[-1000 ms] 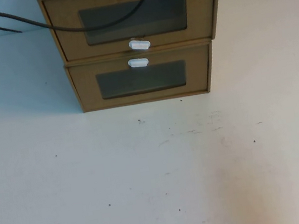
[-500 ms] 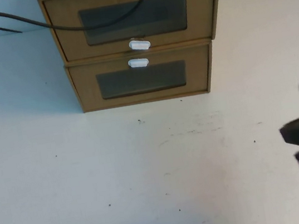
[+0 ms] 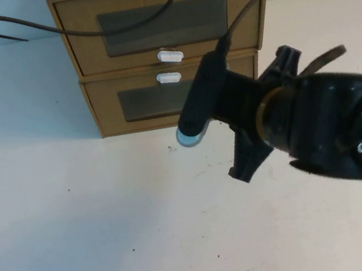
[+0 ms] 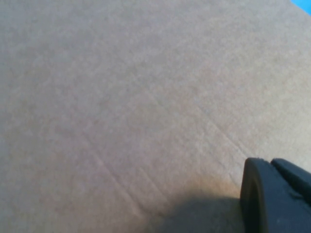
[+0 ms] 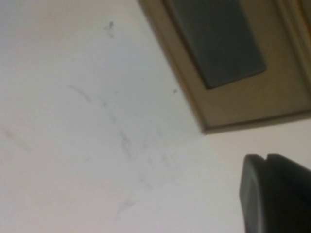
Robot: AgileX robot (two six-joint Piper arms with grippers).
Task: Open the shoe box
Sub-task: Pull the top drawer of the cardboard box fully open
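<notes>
The table [image 3: 81, 246] lies bare and wide in front of the boxes on my left side. My right arm [image 3: 323, 128] fills the right side, cut off by the picture's edge. Two boxes stand stacked at the far middle of the table, both closed, the upper shoe box [image 3: 163, 22] square on the lower shoe box [image 3: 162, 101]. Their long sides run left to right and their windowed fronts face me. The arm's camera [image 3: 200, 102] hides the right part of the lower window.

My right tool [image 3: 245, 163] hangs clenched on nothing over the table, near the lower front. My left tool [image 4: 274, 170] shows only in its wrist view, close to plain brown cardboard; clenched or released, I cannot tell. A cable [image 3: 49, 29] crosses the upper front. A white handle [image 3: 170, 56] sits above a second handle [image 3: 168, 78].
</notes>
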